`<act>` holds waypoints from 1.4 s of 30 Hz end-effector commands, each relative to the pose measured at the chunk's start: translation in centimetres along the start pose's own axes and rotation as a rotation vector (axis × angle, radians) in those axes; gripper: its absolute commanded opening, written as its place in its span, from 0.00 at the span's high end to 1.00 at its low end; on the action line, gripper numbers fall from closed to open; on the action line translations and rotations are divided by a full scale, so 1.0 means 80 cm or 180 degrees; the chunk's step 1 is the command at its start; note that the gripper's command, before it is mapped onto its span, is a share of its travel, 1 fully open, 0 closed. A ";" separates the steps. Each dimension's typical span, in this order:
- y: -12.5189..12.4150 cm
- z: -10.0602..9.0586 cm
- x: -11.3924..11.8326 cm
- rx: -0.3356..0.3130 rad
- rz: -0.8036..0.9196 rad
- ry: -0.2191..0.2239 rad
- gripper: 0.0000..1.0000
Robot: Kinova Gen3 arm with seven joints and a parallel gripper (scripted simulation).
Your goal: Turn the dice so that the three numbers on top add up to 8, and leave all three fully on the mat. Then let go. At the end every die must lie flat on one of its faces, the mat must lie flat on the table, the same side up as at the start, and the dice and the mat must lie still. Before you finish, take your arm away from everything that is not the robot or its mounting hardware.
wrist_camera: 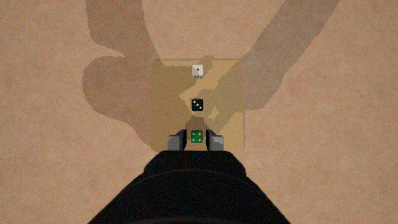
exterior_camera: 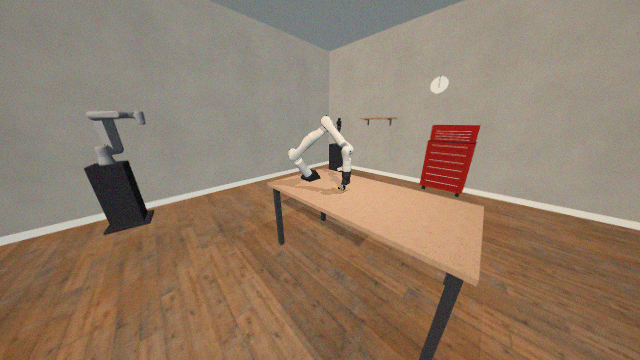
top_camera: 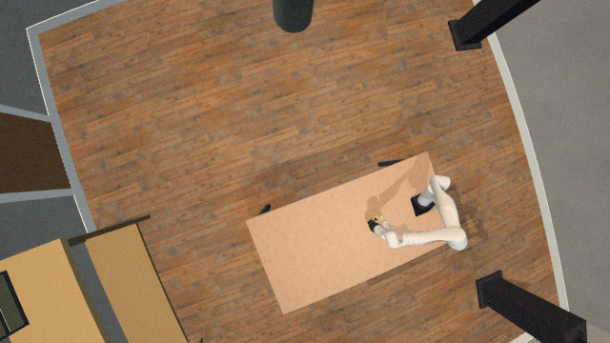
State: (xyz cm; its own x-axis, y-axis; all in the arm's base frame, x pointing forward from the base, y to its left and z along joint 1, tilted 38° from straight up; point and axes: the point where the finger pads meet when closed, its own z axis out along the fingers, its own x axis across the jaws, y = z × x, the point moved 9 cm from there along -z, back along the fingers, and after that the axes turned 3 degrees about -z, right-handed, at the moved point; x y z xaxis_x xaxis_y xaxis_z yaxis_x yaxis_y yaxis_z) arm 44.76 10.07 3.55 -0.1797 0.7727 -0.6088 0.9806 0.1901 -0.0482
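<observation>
A yellowish square mat (wrist_camera: 167, 110) lies flat on the table. A white die (wrist_camera: 198, 70) near the mat's far edge in the wrist view shows one pip on top. A black die (wrist_camera: 197, 105) at the mat's middle shows three pips on top. A green die (wrist_camera: 196, 136) near the mat's close edge shows four pips on top. My gripper (wrist_camera: 196, 136) (exterior_camera: 342, 189) is open, its fingers on either side of the green die with a gap on each side. The dice are too small to read in the top and exterior views.
The table (top_camera: 310, 248) (exterior_camera: 400, 210) carries my arm's black base (top_camera: 421, 205) (exterior_camera: 310, 176). Shadows of the arm fall over the mat and the table around it. A red tool cabinet (exterior_camera: 450, 160) and another arm on a black pedestal (exterior_camera: 119, 195) stand away from the table.
</observation>
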 end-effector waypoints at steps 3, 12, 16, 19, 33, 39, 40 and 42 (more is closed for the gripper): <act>0.003 -0.013 -0.001 -0.0023 -0.0043 -0.0006 0.36; 0.003 -0.070 -0.001 -0.0023 -0.0043 -0.0006 0.36; 0.003 -0.089 -0.001 -0.0023 -0.0043 -0.0006 0.36; 0.002 -0.098 -0.001 -0.0023 -0.0043 -0.0006 0.36; 0.002 -0.111 0.000 -0.0023 -0.0043 -0.0006 0.00; 0.002 -0.111 0.000 -0.0023 -0.0043 -0.0006 0.00; 0.002 -0.111 0.000 -0.0023 -0.0043 -0.0006 0.00; 0.002 -0.111 0.000 -0.0023 -0.0043 -0.0006 0.00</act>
State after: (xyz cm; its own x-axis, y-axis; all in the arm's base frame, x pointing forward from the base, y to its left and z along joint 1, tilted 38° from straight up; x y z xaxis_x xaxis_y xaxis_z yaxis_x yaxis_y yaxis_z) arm 44.28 15.13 10.42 -0.1962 0.7669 -0.6110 0.9769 0.2067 -0.0542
